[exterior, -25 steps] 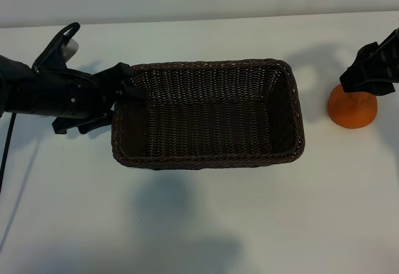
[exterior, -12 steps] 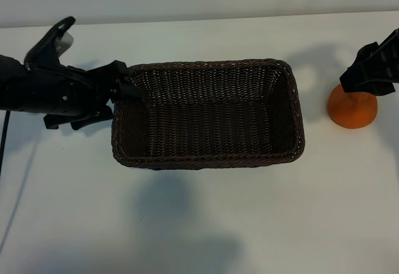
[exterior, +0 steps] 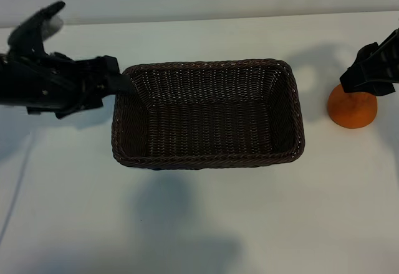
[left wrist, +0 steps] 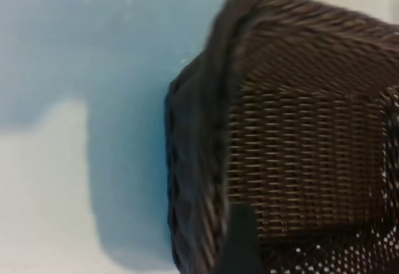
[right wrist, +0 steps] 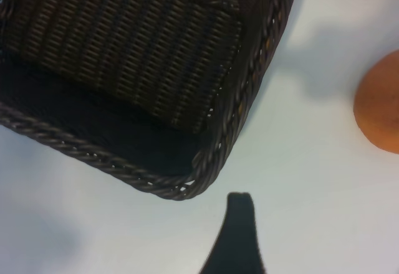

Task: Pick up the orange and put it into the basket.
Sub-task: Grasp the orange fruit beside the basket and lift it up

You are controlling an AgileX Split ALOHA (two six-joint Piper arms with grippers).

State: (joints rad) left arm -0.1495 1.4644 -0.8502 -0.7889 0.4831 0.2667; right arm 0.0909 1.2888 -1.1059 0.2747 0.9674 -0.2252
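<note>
Your orange (exterior: 353,108) sits on the white surface (exterior: 249,218), well right of the empty basket (exterior: 208,159). Your right gripper (exterior: 369,75) hangs over it, fingers open. Your left gripper (exterior: 118,82), fingers open, is at the basket's left end.

Steep overhead exterior view; both wrist cameras close on the basket (exterior: 207,113) (their shared ground)

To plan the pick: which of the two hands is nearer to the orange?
The right hand, just above the orange. The left hand is at the basket's far end.
</note>
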